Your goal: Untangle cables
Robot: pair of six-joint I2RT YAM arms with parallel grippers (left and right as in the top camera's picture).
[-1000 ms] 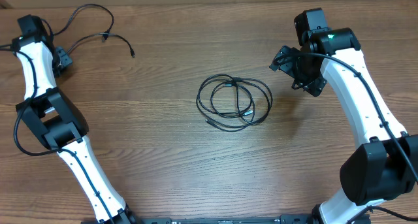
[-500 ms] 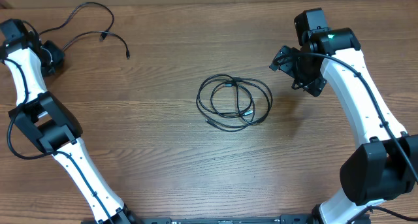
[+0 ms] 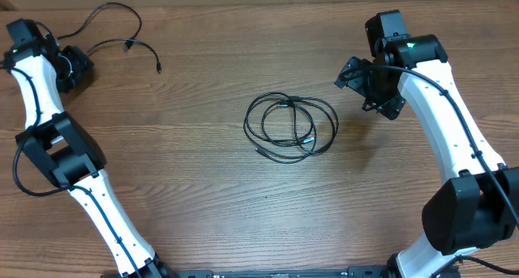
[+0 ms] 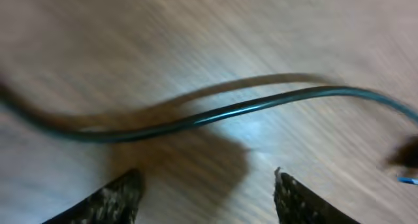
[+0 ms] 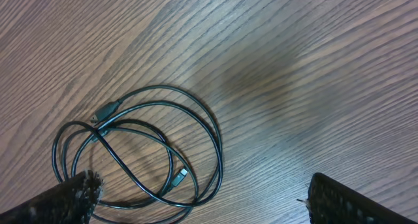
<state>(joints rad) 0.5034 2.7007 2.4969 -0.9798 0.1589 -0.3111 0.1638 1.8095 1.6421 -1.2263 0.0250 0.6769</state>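
Wood-grain table [image 3: 203, 198], seen from above. At its centre, thin black cables [image 3: 292, 128] lie in a loose, overlapping coil with small plugs tucked among the loops. They look light, limp and slick, so a pinch on a stiff plug end or on one outer strand seems best. Just right of the coil the right gripper [image 3: 366, 87] hovers, jaws wide and empty. At the far left, the left gripper [image 3: 71, 67] stands parted over another black cord [image 4: 228, 112], not holding it.

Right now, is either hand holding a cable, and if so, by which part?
Nothing is held. The left hand is open near the loose cable; the right hand is open beside the coiled cable.
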